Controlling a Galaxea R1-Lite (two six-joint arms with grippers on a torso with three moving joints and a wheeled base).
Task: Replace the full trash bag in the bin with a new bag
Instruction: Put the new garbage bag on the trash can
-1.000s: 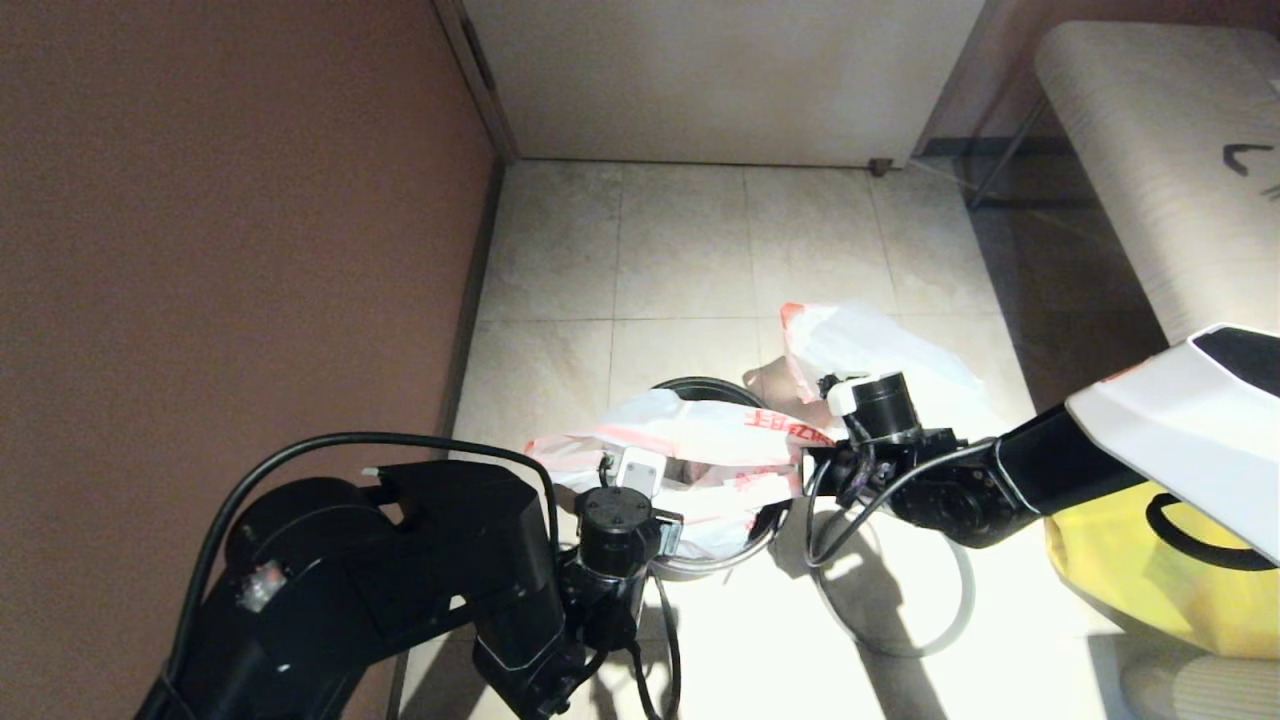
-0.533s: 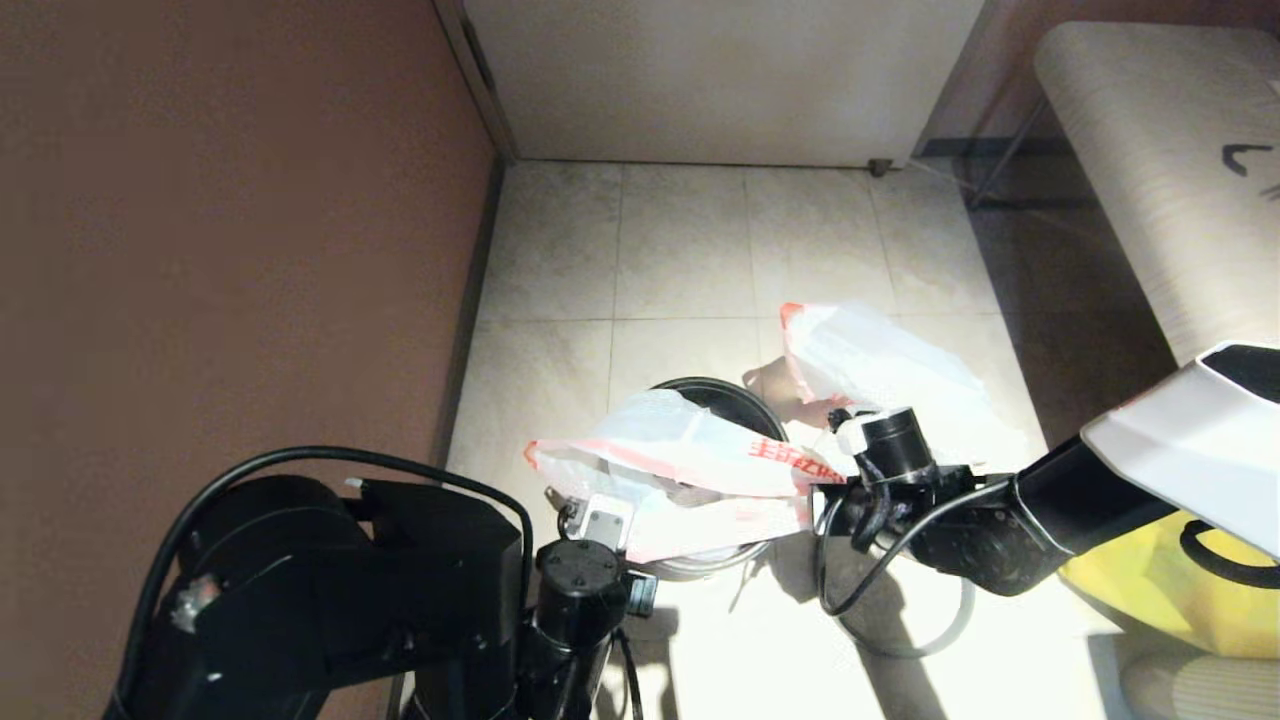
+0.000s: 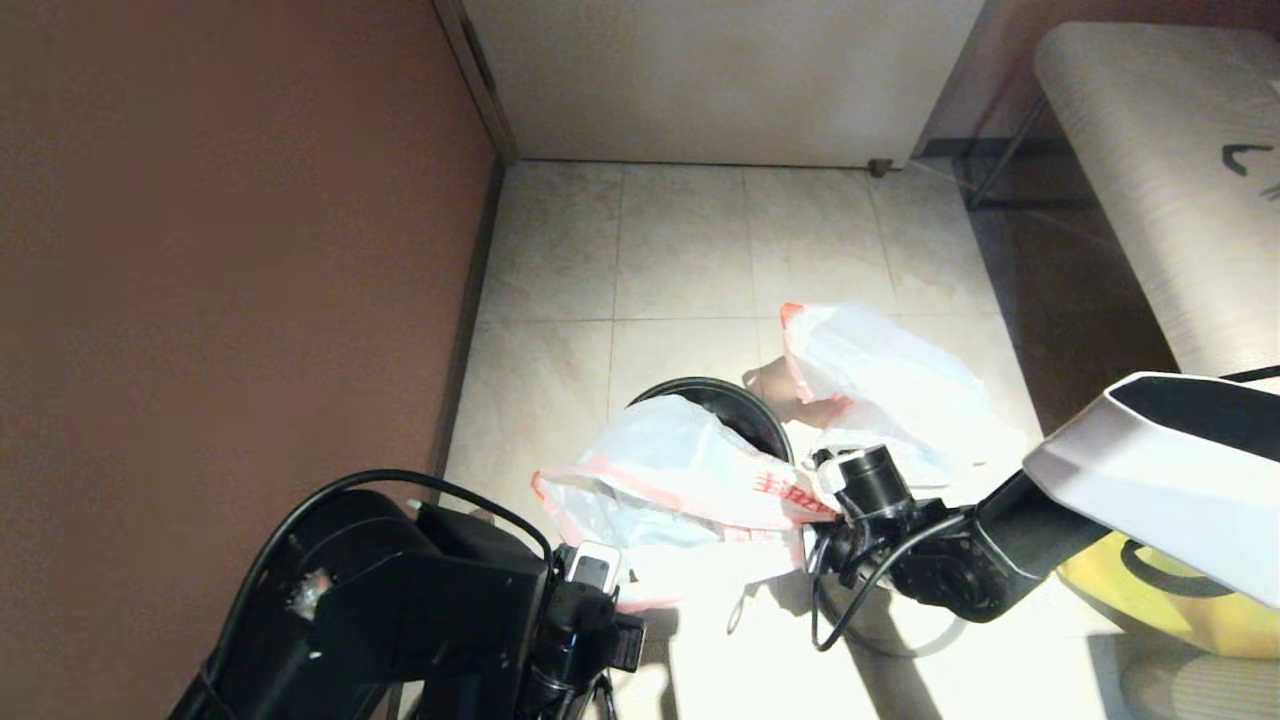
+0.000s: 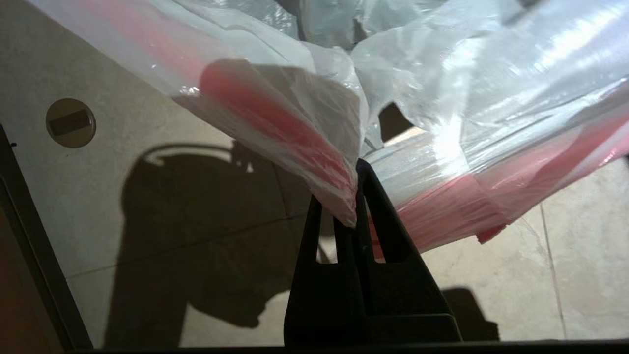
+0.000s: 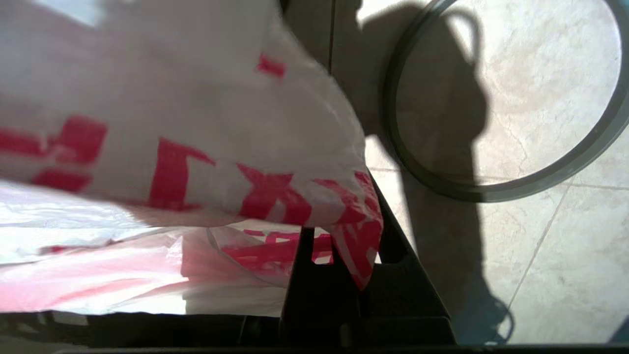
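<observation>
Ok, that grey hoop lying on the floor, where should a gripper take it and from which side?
Probably the hoop is best pinched across its thin band on the arc nearest the right gripper, coming straight down. It lies flat on the tile with bare floor inside and outside it. Both grippers, the left gripper too, are shut on the new bag, so one must let go first.

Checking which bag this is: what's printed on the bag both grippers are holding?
Red characters on translucent white, pink-red edges; the new bag shows it best in the right wrist view.
</observation>
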